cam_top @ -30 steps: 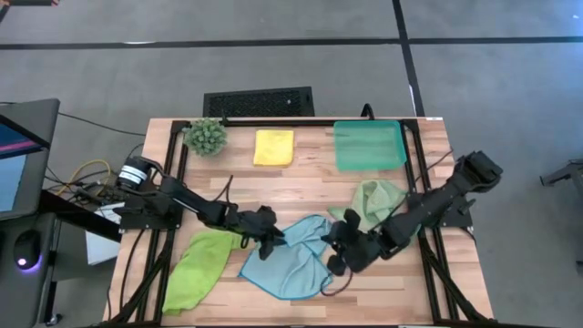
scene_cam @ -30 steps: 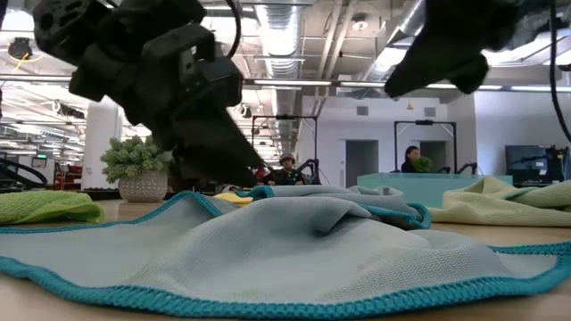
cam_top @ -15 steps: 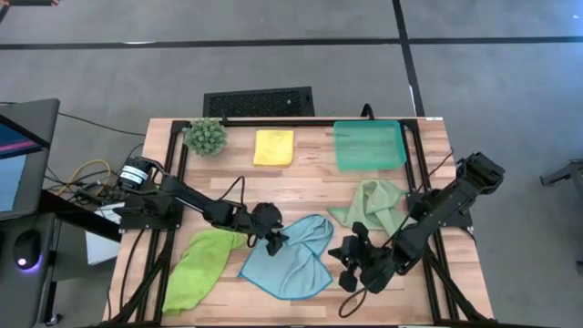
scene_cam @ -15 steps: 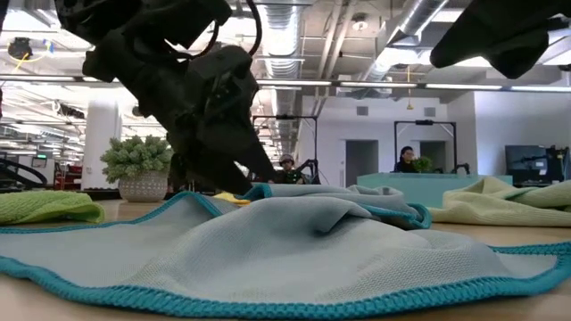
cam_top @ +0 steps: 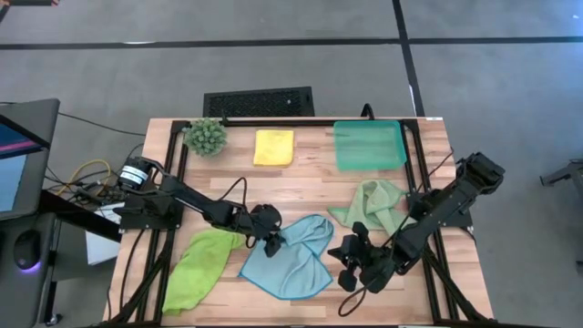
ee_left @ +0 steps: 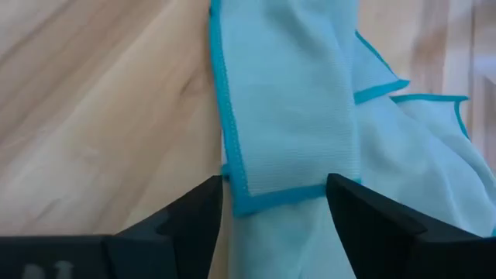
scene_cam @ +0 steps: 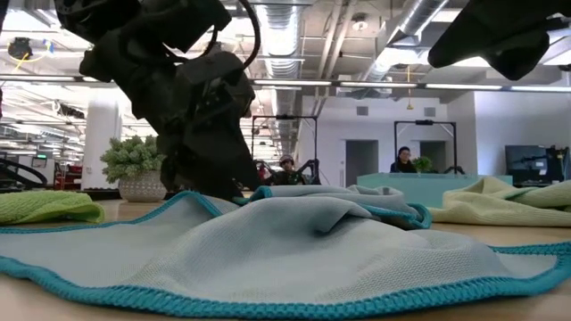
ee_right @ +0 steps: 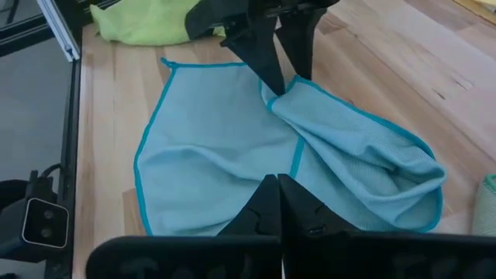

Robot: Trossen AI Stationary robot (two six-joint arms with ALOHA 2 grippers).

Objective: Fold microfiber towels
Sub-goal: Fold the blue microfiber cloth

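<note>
A light blue towel (cam_top: 291, 260) lies on the table near the front. Its far part is folded over into a loose flap (ee_right: 356, 155). My left gripper (cam_top: 271, 240) is open and points steeply down at the flap's left corner (ee_left: 263, 190), with one finger on either side of it. My right gripper (cam_top: 344, 260) is shut and hangs above the table at the blue towel's right edge, holding nothing. A lime green towel (cam_top: 200, 264) lies bunched at the front left. A pale sage towel (cam_top: 375, 202) lies crumpled at the right. A yellow towel (cam_top: 273, 147) lies folded at the back. My left gripper's open fingers (ee_left: 194, 221) straddle the teal-hemmed corner of the blue towel's flap from above. I cannot tell whether the fingertips touch the cloth. The corner lies flat on the towel and the table, slack.
A teal tray (cam_top: 369, 146) stands at the back right and a small spiky plant (cam_top: 206, 136) at the back left. Bare wood shows between the yellow towel and the blue one. Black frame rails run along the table's sides.
My right gripper has drawn away from the blue towel, toward the table's near right, and stays shut. My left gripper has stayed over the flap's corner and tipped more steeply downward. The blue towel lies as it did.
</note>
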